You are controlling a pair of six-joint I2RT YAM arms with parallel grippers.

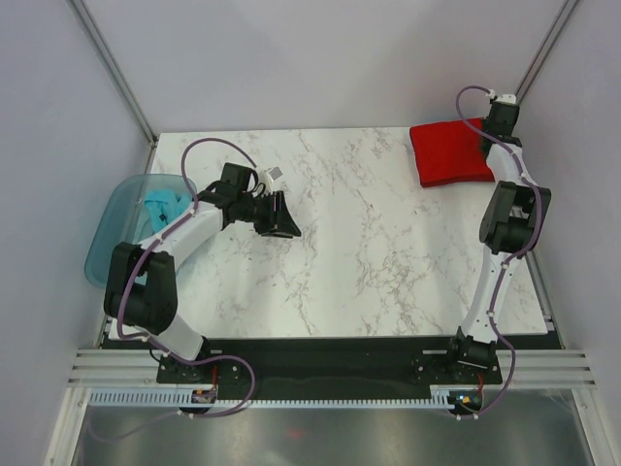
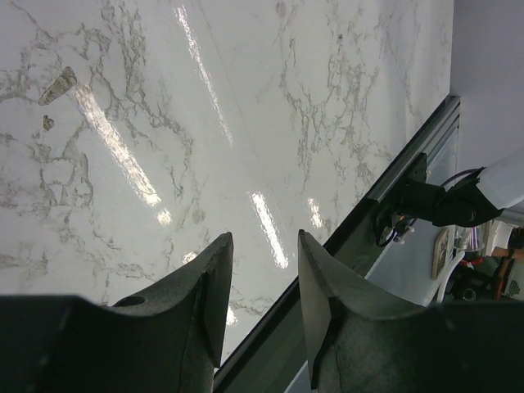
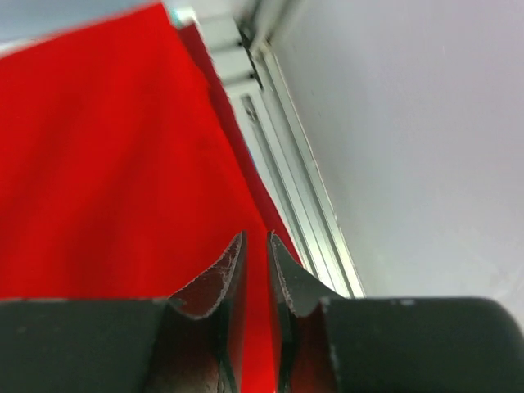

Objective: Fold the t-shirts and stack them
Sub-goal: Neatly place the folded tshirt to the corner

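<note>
A bright red folded t-shirt (image 1: 448, 153) lies flat at the far right corner of the marble table (image 1: 369, 252). In the right wrist view it (image 3: 106, 155) fills the left half, with a darker red edge (image 3: 260, 192) along its right side. My right gripper (image 1: 493, 128) (image 3: 256, 234) hangs over that edge, its jaws a narrow gap apart with no cloth pinched between them. A teal-blue t-shirt (image 1: 163, 206) lies crumpled in the tub. My left gripper (image 1: 284, 225) (image 2: 264, 236) stands open and empty over bare marble, right of the tub.
The translucent blue plastic tub (image 1: 107, 238) sits across the table's left edge. A metal frame rail (image 3: 299, 188) and a grey wall run close beside the red shirt. The black front rail (image 2: 352, 221) shows past the left fingers.
</note>
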